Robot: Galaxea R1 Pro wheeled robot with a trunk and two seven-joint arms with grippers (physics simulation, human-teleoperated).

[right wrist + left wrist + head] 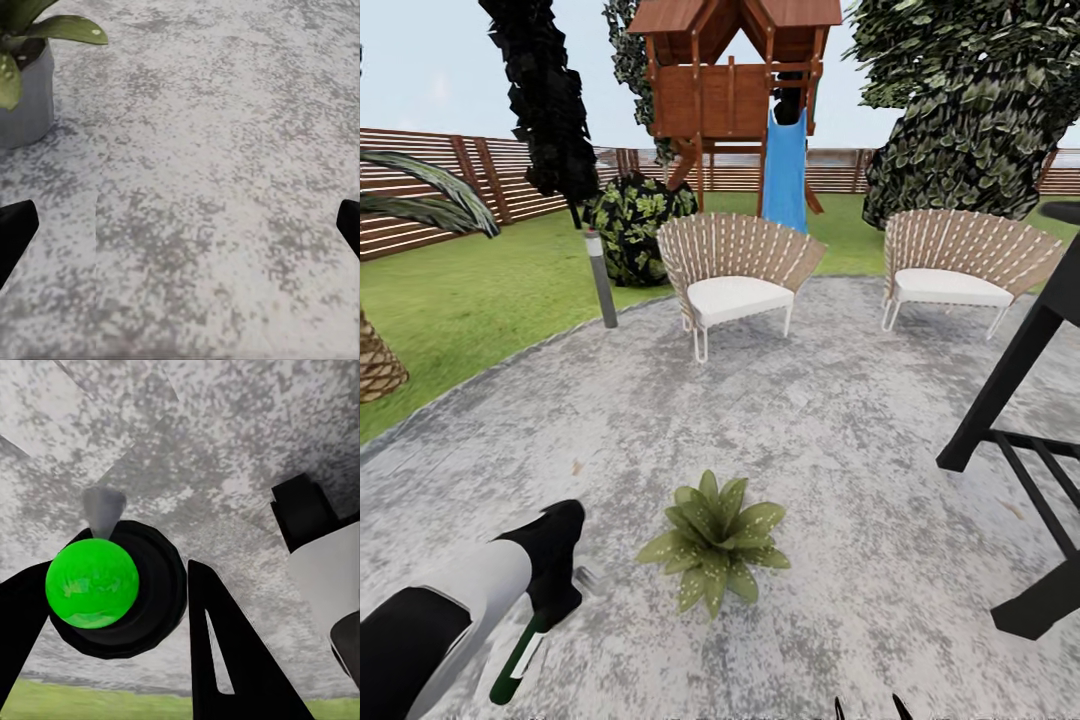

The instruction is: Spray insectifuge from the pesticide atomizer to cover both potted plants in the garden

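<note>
The slim dark green spray bottle [520, 652], pinched by the left gripper [556, 590], should be aimed at the spiky olive-green potted plant [714, 540]; the right gripper [180, 225] is held spread.

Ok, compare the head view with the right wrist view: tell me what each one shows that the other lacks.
Head view alone: two chairs, the blue slide, the lamp post, the lawn, and the left tool shut on the spray bottle.
Right wrist view alone: the plant's grey pot.
Both: the plant, the grey paving and the right tool's dark fingertips.
</note>
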